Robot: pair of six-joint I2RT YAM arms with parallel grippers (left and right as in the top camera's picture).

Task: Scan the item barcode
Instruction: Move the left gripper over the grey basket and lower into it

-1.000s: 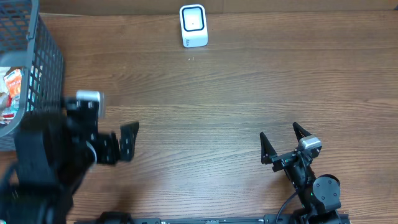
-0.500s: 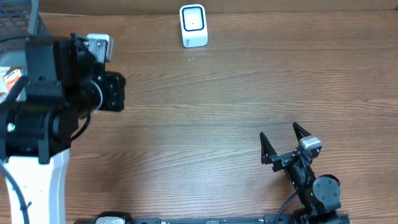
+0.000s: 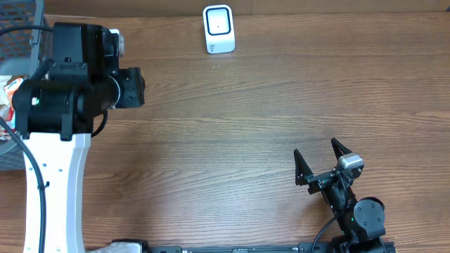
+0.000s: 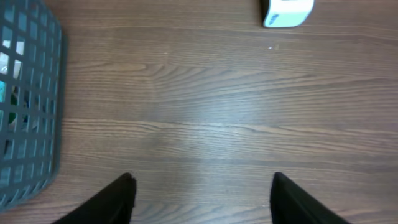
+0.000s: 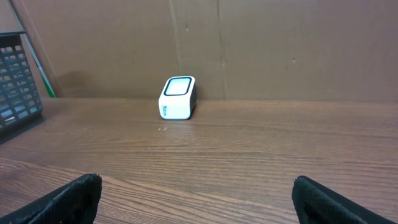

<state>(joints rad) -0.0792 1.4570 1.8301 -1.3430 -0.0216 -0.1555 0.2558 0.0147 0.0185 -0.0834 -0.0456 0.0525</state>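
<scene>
The packets (image 3: 8, 98) lie in the basket (image 3: 20, 20) at the desk's (image 3: 246, 105) left edge, left of the left end effector (image 3: 133, 88). It points away from them, its fingers spread over bare wood and holding nothing. Since a second ago that arm has swung from the front edge up beside the basket. The right end effector (image 3: 320, 160) sits low, spread wide, facing the scanner (image 3: 219, 29).

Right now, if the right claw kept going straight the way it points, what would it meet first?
Most likely the small white box-shaped barcode scanner, just left of the right claw's centre line; only brown wooden table lies between. It could narrowly pass it, reaching the brown cardboard wall.
</scene>
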